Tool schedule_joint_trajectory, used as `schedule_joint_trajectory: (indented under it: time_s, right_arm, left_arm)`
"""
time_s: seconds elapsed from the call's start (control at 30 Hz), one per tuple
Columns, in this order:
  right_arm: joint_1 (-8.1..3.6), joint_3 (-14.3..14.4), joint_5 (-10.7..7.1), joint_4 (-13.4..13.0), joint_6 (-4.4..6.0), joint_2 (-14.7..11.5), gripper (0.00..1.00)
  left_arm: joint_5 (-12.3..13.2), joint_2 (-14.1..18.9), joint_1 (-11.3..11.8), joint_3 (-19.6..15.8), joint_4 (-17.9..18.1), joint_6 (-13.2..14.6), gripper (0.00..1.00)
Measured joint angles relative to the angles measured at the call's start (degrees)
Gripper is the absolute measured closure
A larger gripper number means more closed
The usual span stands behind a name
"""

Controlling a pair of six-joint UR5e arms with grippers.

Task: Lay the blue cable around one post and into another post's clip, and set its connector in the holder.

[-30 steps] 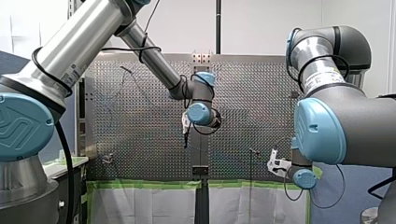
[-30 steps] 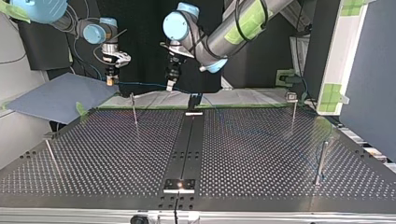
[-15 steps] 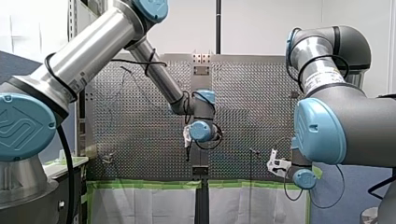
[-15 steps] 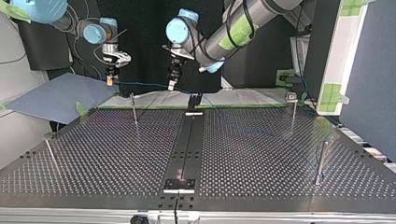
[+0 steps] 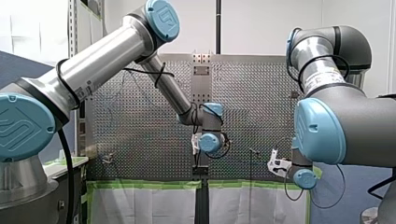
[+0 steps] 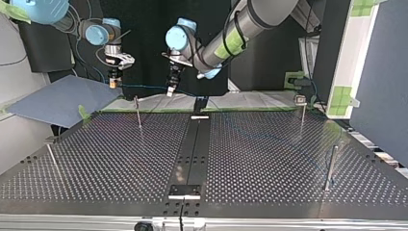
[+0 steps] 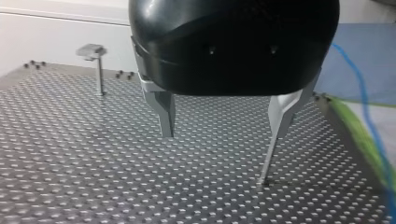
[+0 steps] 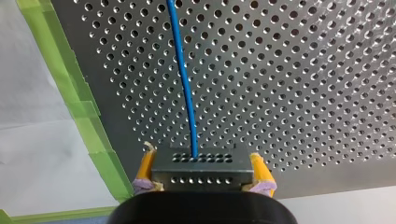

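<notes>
Gripping the dark, hole-dotted connector (image 8: 219, 169) in my right tool (image 8: 201, 157), clamped firmly between its yellow pads (image 8: 145, 163). Feeding the blue cable (image 8: 184, 79) out of the connector's far face and straight ahead of that tool, low over the perforated bench (image 8: 303, 70), near the strip of green tape (image 8: 65, 70) along the bench's edge. In the top view, holding at the view's left, past the bench's far edge, with the cable strung sideways from there toward my left tool (image 6: 169, 90) near the middle. Hovering that left tool over the bench with its metal fingers (image 7: 163, 109) spread wide and nothing between them. In the left wrist view, leaving the cable well off to one side of the tool, above the green tape at the bench's rim, outside the fingers' gap. Facing, beyond one finger, a clip-topped post (image 7: 97, 60) standing on the bench. Showing, just by the other finger, a thin bare post (image 7: 267, 163) rising from a hole in the bench. Cannot tell from the top view whether cable and left tool touch.
</notes>
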Motion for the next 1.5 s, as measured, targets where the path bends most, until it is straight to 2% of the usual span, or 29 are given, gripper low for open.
schedule_joint_trajectory:
  time_s: [0.2, 0.47, 0.83, 1.13, 1.23, 1.5]
  right_arm:
    - [-0.26, 0.0, 0.09, -0.1, 0.01, 0.0, 1.00]
    - [-0.45, 0.0, 0.22, -0.3, 0.01, 0.0, 1.00]
    - [-0.47, 0.0, 0.15, -0.3, 0.00, 0.0, 1.00]
    - [-0.47, 0.0, 0.15, -0.3, 0.00, 0.0, 1.00]
    - [-0.44, 0.0, 0.14, -0.3, -0.04, 0.0, 1.00]
    - [-0.31, 0.0, 0.15, -0.2, -0.03, 0.0, 1.00]
  left_arm:
    - [0.3, -3.0, -0.4, -0.3, -2.5, 0.0, 0.00]
    - [0.6, -7.0, -1.2, -3.2, -1.8, 0.1, 0.00]
    - [0.5, -12.0, -1.7, -2.9, -1.2, 0.1, 0.00]
    - [-1.8, -16.5, -3.0, -3.4, -1.4, 0.2, 0.00]
    - [-2.8, -16.6, -3.1, -3.4, -1.7, 0.2, 0.00]
    - [-5.2, -13.1, -3.1, -3.5, -3.0, 0.2, 0.00]
